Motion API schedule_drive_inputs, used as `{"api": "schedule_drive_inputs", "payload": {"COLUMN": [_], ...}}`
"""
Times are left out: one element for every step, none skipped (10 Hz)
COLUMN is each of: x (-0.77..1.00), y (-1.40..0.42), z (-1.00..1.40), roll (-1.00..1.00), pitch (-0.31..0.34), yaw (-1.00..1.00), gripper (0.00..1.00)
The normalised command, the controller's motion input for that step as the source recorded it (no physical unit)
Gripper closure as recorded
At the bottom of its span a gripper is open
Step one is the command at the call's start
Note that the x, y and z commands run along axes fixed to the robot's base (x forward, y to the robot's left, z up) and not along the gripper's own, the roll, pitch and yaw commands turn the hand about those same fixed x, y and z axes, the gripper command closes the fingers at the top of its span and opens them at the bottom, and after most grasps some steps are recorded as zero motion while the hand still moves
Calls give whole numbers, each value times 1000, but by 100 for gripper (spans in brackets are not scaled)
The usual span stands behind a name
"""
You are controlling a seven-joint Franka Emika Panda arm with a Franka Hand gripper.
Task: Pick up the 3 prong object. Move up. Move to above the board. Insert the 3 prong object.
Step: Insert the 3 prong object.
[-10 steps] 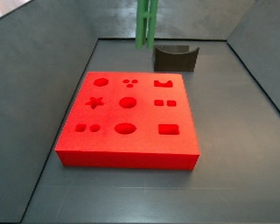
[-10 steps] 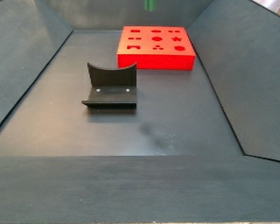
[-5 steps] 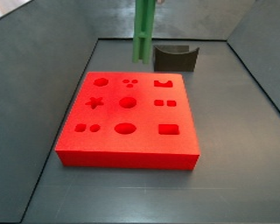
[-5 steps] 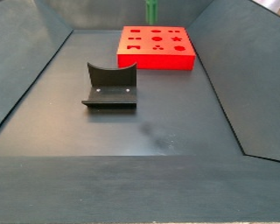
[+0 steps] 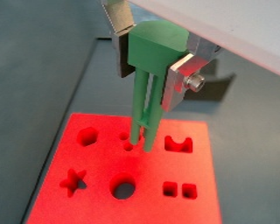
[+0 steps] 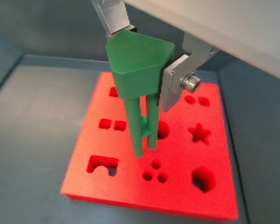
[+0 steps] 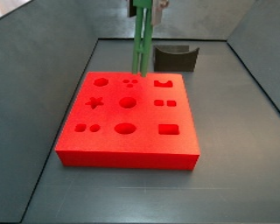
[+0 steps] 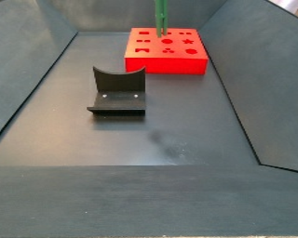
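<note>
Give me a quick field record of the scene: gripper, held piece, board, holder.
gripper: shut on the 3 prong object, above the board's far edge
3 prong object: green, upright, prongs down, tips just over the three-dot cutout, not yet seated
board: red, flat on floor
holder: dark grey, U-shaped, empty, apart from board

— Where is the green 3 prong object (image 5: pixel 143 96)?
— Standing straight up, pinched in the gripper (image 5: pixel 157 63), its prongs just over three small dots.
— And the board (image 7: pixel 143 140)?
— Red, flat on the floor, with shaped holes on top.
</note>
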Motion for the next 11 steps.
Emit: {"api": "schedule_drive_inputs", "payload": {"x": [0, 0, 0, 0, 0, -103, -163, -100, -26, -11, 63], "y": [140, 131, 0, 0, 0, 0, 57, 363, 346, 509, 137], "z": [0, -17, -143, -169, -154, -131, -137, 0, -14, -34, -23], "roll": [-127, -17, 0, 0, 0, 10, 6, -9, -11, -49, 0], "pitch": [0, 0, 0, 0, 0, 0, 0, 0, 0, 0, 0], "yaw": [-69, 0, -1000, -1000, -1000, -960, -883, -489, -191, -174, -169], "gripper": [100, 100, 100, 100, 100, 100, 100, 100, 100, 100, 100]}}
